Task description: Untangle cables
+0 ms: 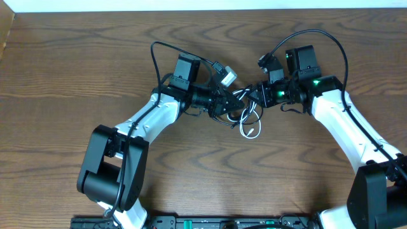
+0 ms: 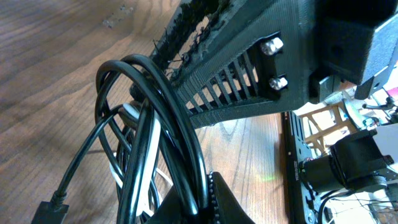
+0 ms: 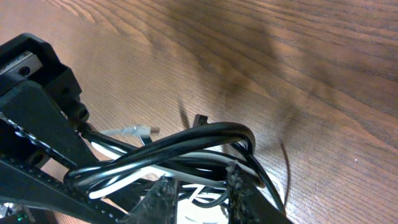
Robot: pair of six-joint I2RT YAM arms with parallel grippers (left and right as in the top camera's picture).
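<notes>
Cables (image 1: 243, 116) sat bunched mid-table (image 1: 191, 178) between both grippers. Right gripper (image 1: 255, 95), at the bunch's 3 o'clock, part open around the cables. Left gripper (image 1: 225, 104), at 9 o'clock, sat threaded through loops, grip unclear.

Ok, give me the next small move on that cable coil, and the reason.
Probably close the right gripper and ease it slightly away from the left gripper. Both meet at the cables, whose black and white cords are looped together between them; a gentle pull should show which loop frees first.
</notes>
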